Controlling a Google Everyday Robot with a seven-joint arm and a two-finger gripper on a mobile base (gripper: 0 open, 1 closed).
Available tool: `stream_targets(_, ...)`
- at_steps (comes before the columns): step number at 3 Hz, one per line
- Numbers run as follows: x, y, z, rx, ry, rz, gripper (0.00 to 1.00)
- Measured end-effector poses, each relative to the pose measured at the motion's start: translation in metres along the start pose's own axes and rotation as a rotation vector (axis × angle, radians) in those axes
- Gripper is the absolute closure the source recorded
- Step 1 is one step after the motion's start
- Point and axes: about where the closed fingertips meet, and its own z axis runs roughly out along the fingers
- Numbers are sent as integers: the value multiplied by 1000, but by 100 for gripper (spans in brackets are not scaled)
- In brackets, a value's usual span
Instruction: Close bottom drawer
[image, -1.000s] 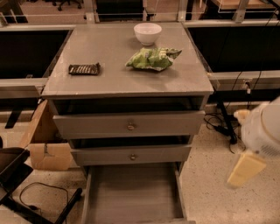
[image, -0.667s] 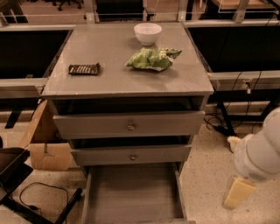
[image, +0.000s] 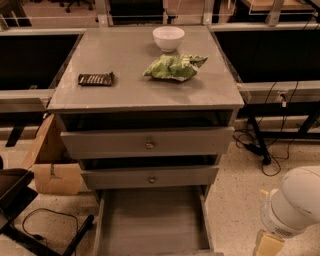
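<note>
Approach looks to be the step in hand. The bottom drawer (image: 152, 222) stands pulled far out from the foot of the cabinet, its long grey floor bare and its front panel cut off by the lower edge of the view. The two drawers above it sit much further in, each showing a small round knob. The gripper (image: 269, 245) hangs low at the right, near the drawer's right wall but apart from it, under the arm's white rounded housing (image: 295, 205). It is fully open.

On the tabletop (image: 120, 95) lie a white bowl (image: 168, 38), a green bag (image: 174, 67) and a dark bar (image: 96, 79), none of them in the way.

The closing push has probably not begun. The next move likely calls for bringing the gripper round to the drawer's front, then pressing straight toward the cabinet, near the panel's middle so the drawer runs in without skewing.
</note>
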Motion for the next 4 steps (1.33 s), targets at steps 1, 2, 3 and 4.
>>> stream_targets(1, -2, 5, 7, 1, 9, -17, 0)
stream_targets(2, 4, 22, 67, -28, 5, -30, 0)
stream_targets(3, 14, 30, 142, -63, -1, -5, 0)
stream_targets(4, 17, 33, 227, -97, -25, -5, 0)
